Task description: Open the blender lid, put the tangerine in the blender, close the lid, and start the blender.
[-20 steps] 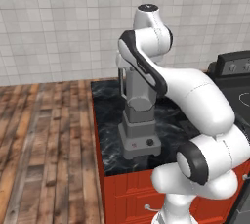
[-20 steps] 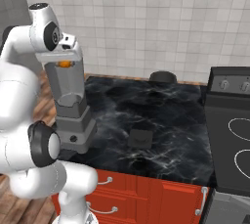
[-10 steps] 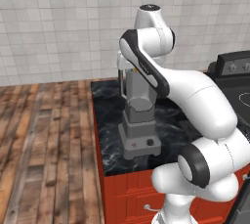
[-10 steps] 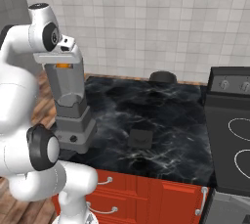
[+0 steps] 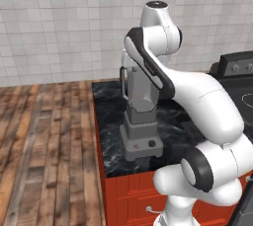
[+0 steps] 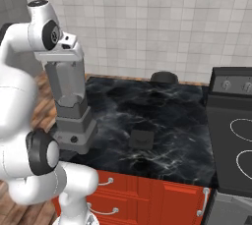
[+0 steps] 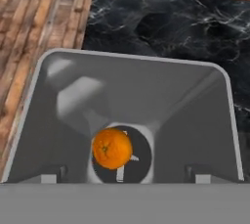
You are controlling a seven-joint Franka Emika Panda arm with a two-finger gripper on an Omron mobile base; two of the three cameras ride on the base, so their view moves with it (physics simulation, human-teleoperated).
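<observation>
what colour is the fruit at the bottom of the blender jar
Bright orange: the tangerine shows best in the hand view, inside the grey blender.

Your arm (image 5: 197, 96) is made of glossy white, rounded segments joined by dark grey to black joint rings. You see a large black circular joint cap low on its body in the right base view, and a smaller one at the white domed top, beside a boxy white wrist housing.

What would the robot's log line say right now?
stage: tangerine dropped in blender | lid: off, on counter | hand: open above jar
</observation>
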